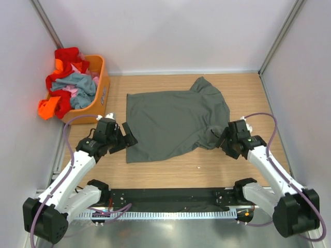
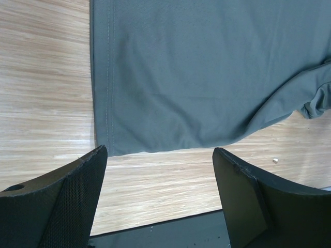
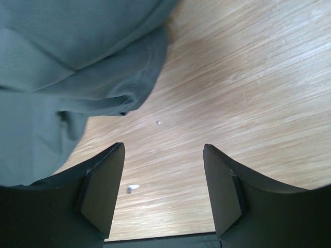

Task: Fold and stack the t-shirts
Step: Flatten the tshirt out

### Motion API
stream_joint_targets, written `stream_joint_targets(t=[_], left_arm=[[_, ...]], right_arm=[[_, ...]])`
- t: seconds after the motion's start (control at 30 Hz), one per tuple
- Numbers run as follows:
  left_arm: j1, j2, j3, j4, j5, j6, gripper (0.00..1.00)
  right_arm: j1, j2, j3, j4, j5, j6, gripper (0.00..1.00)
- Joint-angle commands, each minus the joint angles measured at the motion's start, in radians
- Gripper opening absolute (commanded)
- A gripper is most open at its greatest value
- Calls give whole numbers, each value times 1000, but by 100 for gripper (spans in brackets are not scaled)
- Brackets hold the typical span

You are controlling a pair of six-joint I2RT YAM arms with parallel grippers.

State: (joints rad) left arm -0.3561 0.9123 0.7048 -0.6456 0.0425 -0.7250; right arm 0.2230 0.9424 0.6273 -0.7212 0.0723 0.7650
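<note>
A dark grey t-shirt (image 1: 173,121) lies spread on the wooden table (image 1: 248,93), roughly at its middle, with its straight hem toward the left and a sleeve (image 1: 200,85) pointing to the far side. Its near right part is bunched into folds at the other sleeve (image 3: 129,88). The left gripper (image 1: 128,136) hovers just off the near left corner of the shirt, its jaws spread wide with only the hem edge and bare wood showing between them, gripping nothing. The right gripper (image 1: 223,138) sits at the crumpled near right sleeve, its jaws also apart and holding nothing; the cloth lies just beyond and beside its left finger (image 3: 101,191). In the far left corner an orange plastic basket (image 1: 103,85) holds a heap of other t-shirts (image 1: 72,82) in red, orange, pink and blue-grey, some spilling over its rim
</note>
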Motion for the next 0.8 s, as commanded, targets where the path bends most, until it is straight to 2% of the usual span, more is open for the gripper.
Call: stream_joint_targets(t=[0.0,0.27,0.5,0.67,0.77], left_arm=[[-3,3,-2,35,28,13,84],[-3,0,-11,44,20,15,84],[-3,5,-13,47,5,18,84],[-3,28,-18,58,3,21,84],[-3,36,-21,63,3,22,83]], right_arm=[[-2,70,12,164,-3,-61,68],[-2,315,143,250,113,-233,73],[-2,449,120,350,49,-268,65],[-2,476,72,390,24,-273,56],[-2,457,40,390,4,-259,56]])
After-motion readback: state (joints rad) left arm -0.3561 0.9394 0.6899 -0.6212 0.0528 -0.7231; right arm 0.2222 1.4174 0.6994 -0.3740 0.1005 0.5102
